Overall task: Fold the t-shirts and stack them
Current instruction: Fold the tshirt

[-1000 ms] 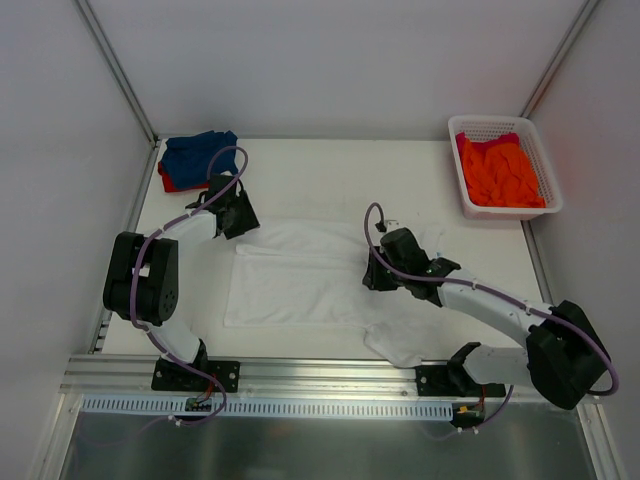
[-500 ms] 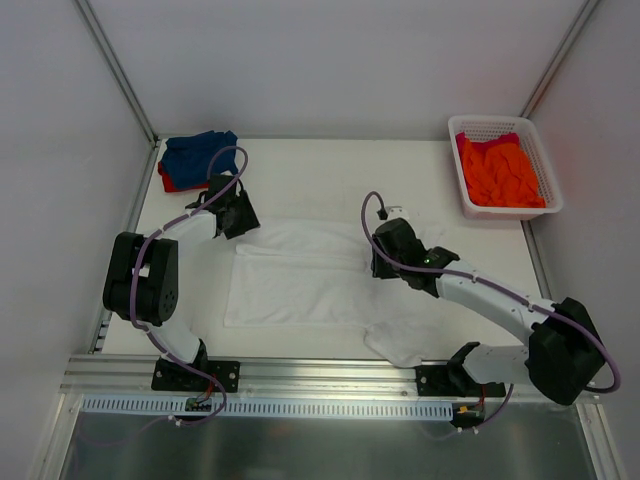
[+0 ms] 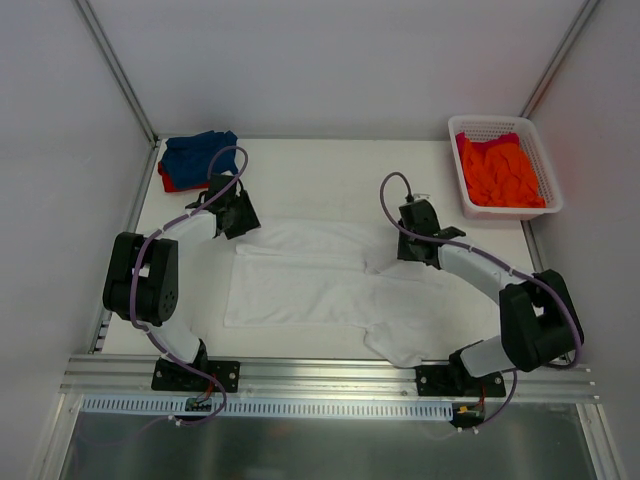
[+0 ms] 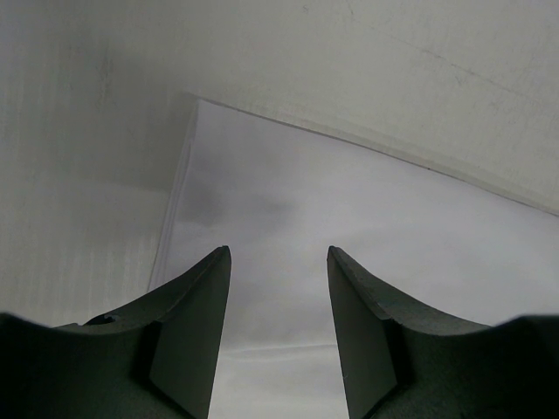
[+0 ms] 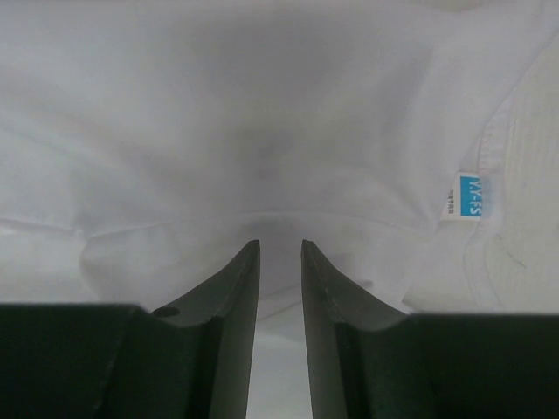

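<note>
The large white t-shirt (image 3: 310,280) lies spread across the middle of the table, partly folded, with a rumpled corner at the near right. My right gripper (image 3: 415,240) is on its far right part. In the right wrist view the jaws (image 5: 279,244) stand narrowly apart, empty, over the white cloth (image 5: 218,131) beside the collar label (image 5: 469,196). My left gripper (image 3: 232,215) sits at the shirt's far left corner, and its jaws (image 4: 278,253) are open and empty. A blue t-shirt (image 3: 197,155) lies on a red one (image 3: 165,180) at the back left. The orange t-shirt (image 3: 500,172) fills the basket.
The white lattice basket (image 3: 505,125) stands at the back right, with a strip of red cloth (image 3: 462,150) showing at its left side. White walls enclose the table on the left, back and right. A metal rail (image 3: 330,375) runs along the near edge.
My right gripper has moved right and towards the back, from the shirt's middle to near its collar, and the cloth there has stayed in place. The left arm has not moved.
</note>
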